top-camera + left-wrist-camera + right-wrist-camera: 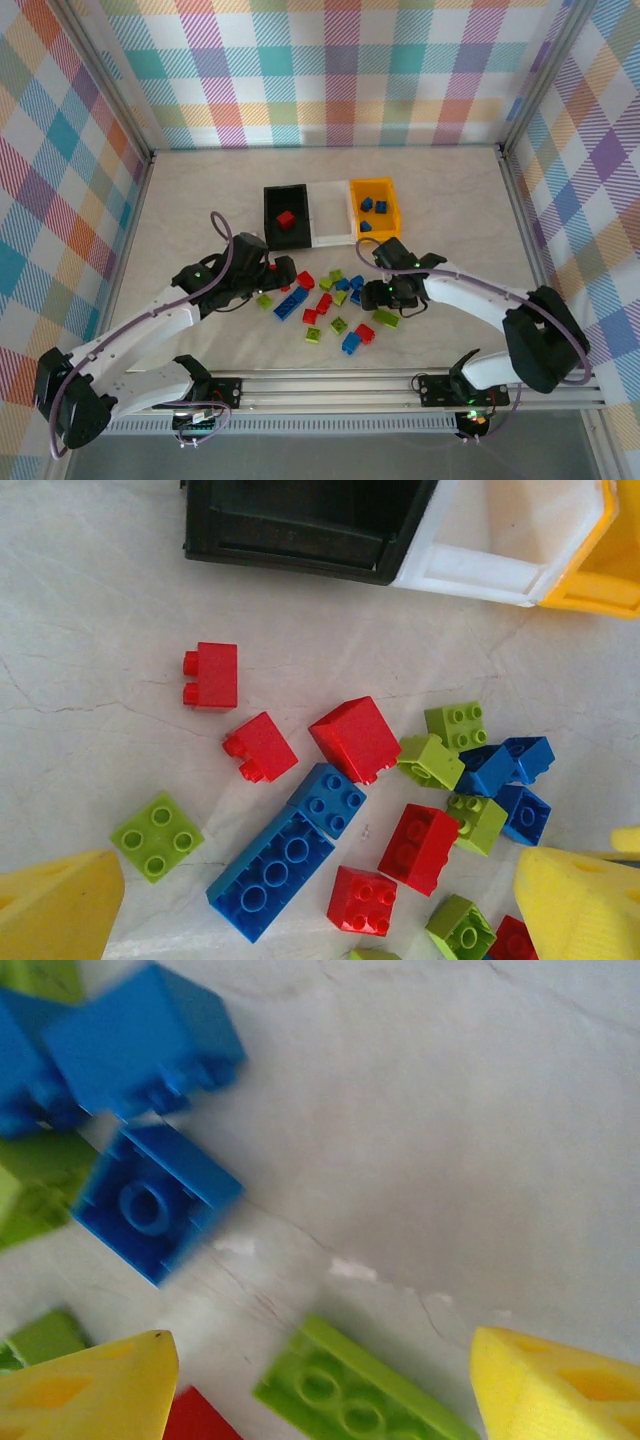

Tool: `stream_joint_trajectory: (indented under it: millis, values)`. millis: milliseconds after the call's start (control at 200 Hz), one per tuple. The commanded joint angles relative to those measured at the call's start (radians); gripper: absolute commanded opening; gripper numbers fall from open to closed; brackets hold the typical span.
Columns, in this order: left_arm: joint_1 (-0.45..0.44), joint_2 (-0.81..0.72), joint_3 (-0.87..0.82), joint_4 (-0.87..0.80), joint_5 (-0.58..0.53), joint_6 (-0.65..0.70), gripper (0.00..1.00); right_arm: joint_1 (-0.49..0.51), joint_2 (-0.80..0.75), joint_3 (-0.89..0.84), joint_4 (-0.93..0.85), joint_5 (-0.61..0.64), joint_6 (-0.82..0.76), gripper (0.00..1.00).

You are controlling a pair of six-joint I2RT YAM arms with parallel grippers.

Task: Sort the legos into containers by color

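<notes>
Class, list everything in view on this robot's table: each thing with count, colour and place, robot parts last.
black bin: one, black, left end of the far row; one red brick inside
white bin: one, white, middle of the row
orange-yellow bin: one, orange-yellow, right end; a few blue bricks inside
loose bricks: over a dozen, red, blue, lime green, heaped on the table before the bins
left gripper: one, yellow, open above the heap's left side
right gripper: one, yellow, open above the heap's right side
</notes>
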Motion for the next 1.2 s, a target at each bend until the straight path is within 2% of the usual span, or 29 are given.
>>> stream_joint_trajectory:
  millis: [0, 420, 610, 825, 1195]
  values:
    - [0.008, -0.005, -0.026, -0.008, -0.022, -0.028, 1.00, 0.007, -0.018, -0.009, -0.085, 0.027, 0.044, 0.77]
    - [0.043, 0.027, -0.022, -0.029, -0.008, 0.000, 1.00, 0.087, 0.083, 0.066, -0.211, 0.105, 0.014, 0.83]
    - [0.064, 0.019, -0.035, -0.026, 0.007, 0.003, 1.00, 0.107, 0.149, 0.081, -0.192, 0.119, 0.002, 0.83]
    - [0.078, 0.032, -0.027, -0.036, 0.020, 0.011, 1.00, 0.106, 0.201, 0.098, -0.161, 0.153, 0.000, 0.69]
    - [0.091, 0.045, -0.027, -0.032, 0.034, 0.010, 1.00, 0.093, 0.196, 0.091, -0.111, 0.113, -0.005, 0.43]
